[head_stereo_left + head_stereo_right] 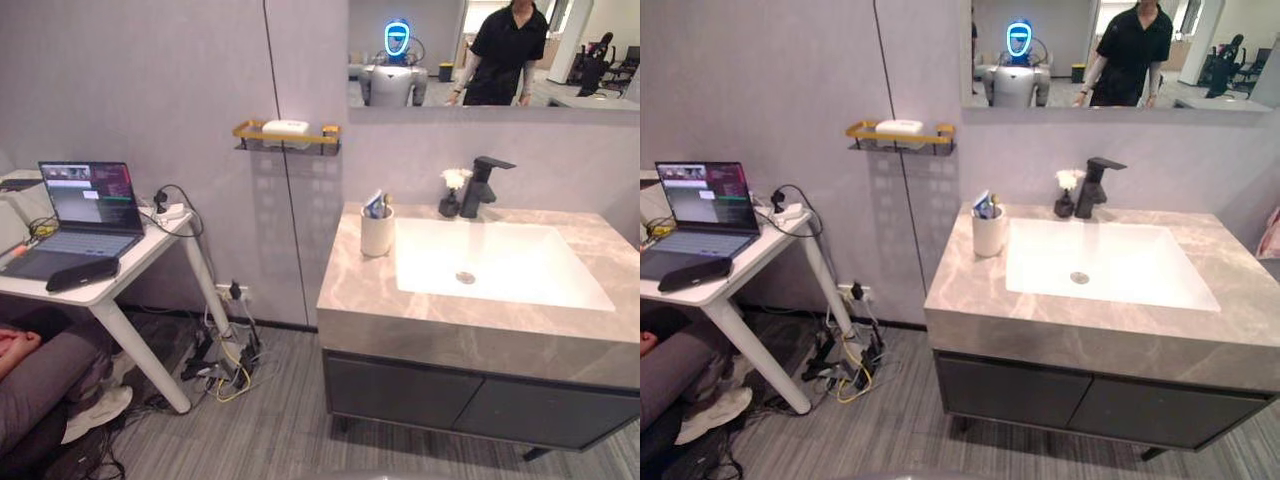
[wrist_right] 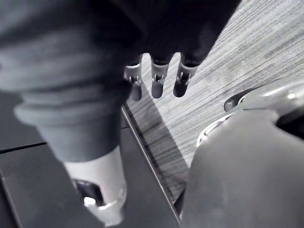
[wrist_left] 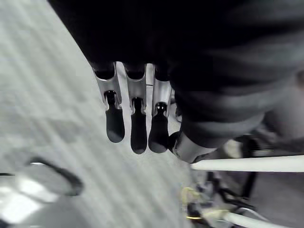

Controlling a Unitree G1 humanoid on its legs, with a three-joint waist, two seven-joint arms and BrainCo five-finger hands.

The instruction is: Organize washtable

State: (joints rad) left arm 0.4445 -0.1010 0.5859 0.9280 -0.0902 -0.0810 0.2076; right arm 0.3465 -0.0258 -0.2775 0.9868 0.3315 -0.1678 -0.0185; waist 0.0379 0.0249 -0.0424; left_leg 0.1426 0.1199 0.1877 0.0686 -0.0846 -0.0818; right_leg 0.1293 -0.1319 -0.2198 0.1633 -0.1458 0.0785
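Washtable (image 1: 360, 285) – a marble top over dark drawers – stands toward 3 o'clock in the head view, with its white basin (image 1: 500, 265) sunk in the top. A white cup (image 1: 377, 235) with a tube standing in it sits at the basin's 9 o'clock. The black faucet (image 1: 482, 185) is at 12 o'clock, a small flower vase (image 1: 453, 190) just beside it. On the wall, a gold shelf (image 1: 288, 135) carries soap (image 1: 285, 127). A laptop (image 1: 85, 205) sits at 9 o'clock. The left hand (image 3: 137, 118) and right hand (image 2: 156, 80) hang above the floor – fingers relaxed, holding nothing.
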